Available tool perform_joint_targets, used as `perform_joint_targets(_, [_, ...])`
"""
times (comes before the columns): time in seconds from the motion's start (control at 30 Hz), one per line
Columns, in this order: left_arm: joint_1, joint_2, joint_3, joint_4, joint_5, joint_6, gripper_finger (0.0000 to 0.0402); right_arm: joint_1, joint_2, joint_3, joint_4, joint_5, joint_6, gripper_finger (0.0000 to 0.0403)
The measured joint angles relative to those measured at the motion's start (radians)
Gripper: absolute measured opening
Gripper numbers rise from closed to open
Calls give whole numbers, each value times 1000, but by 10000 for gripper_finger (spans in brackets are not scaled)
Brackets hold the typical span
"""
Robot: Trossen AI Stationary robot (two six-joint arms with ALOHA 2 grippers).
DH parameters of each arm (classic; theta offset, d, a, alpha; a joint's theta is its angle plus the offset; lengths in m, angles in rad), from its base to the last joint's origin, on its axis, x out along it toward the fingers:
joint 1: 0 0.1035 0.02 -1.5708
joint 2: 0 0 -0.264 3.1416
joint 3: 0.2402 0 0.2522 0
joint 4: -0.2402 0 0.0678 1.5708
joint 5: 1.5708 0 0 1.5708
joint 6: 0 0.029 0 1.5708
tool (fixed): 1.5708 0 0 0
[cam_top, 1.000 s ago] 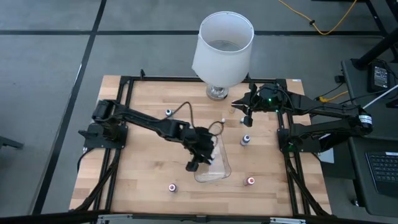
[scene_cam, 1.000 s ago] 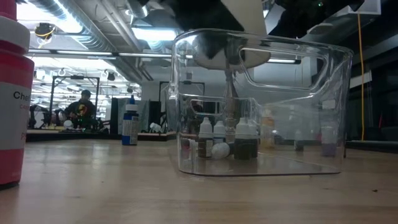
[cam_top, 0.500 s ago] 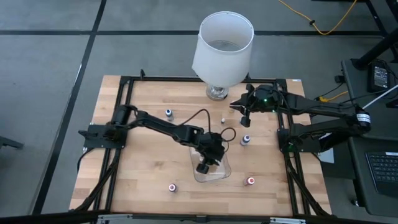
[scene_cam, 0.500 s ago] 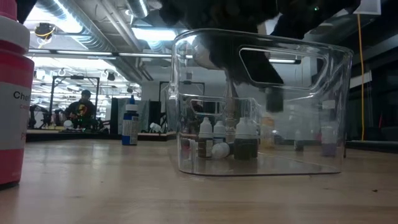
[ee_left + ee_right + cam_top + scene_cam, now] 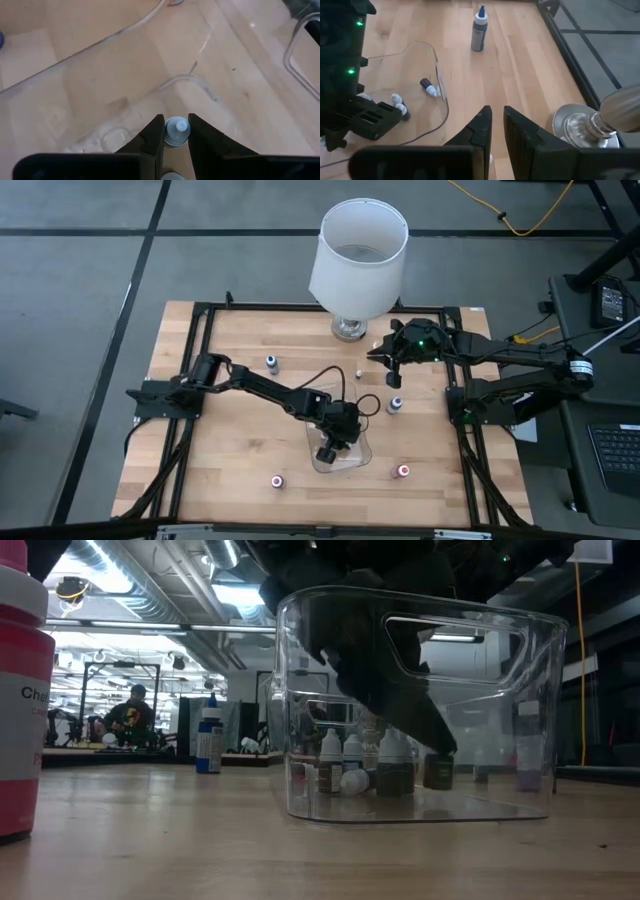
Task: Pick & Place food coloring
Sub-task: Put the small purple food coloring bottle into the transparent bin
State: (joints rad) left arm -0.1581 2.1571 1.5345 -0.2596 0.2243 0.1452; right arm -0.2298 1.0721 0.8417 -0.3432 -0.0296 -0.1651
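Note:
The food coloring is a set of tiny bottles. Several stand or lie inside the clear tray [image 5: 352,463] at its far part [image 5: 350,765]. Others stand upright on the table: a blue-capped one [image 5: 271,362], a blue-capped one [image 5: 395,405], a red one [image 5: 277,480], a red one [image 5: 403,471] and a small white one [image 5: 358,375]. My left gripper [image 5: 327,452] reaches down into the tray, shut on one bottle [image 5: 176,131]. My right gripper [image 5: 393,366] hovers near the lamp base [image 5: 348,329], its fingers [image 5: 481,125] a narrow gap apart and empty. My left gripper pinches a small bottle between its two fingertips [image 5: 156,131], just below its pale cap [image 5: 177,126]. The fingers come from above, slanting down into the tray. The bottle [image 5: 437,771] hangs upright at the fingertips, close to the tray floor; whether it touches the floor, I cannot tell.
A large white lamp [image 5: 358,255] stands at the table's far edge. A black frame [image 5: 200,315] runs around the wooden top. In the low view a red bottle [image 5: 20,690] stands close to the camera. A person [image 5: 128,715] sits far off in the room.
My left gripper has moved from above the tray's left rim rightward over the tray, then down inside it, carrying the bottle from rim height down near the tray floor. The tray and the other bottles have stayed where they were.

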Motion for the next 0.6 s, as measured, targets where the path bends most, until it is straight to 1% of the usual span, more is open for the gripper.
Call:
perform_joint_targets(0.1, [0, 0, 0, 1, -13, 0, 74, 0, 0, 0, 0, 0, 2, 53])
perform_joint_targets(0.3, [-7, 0, 0, -1, -20, 0, 110, 0, 0, 0, 1, 0, 1, 53])
perform_joint_targets(0.47, [-14, 0, 0, -1, -23, 0, 133, 0, 0, 0, 2, 0, -1, 53])
perform_joint_targets(0.6, [-13, -33, -1, -16, -32, 1, 143, 0, 0, 0, 2, 0, -1, 53])
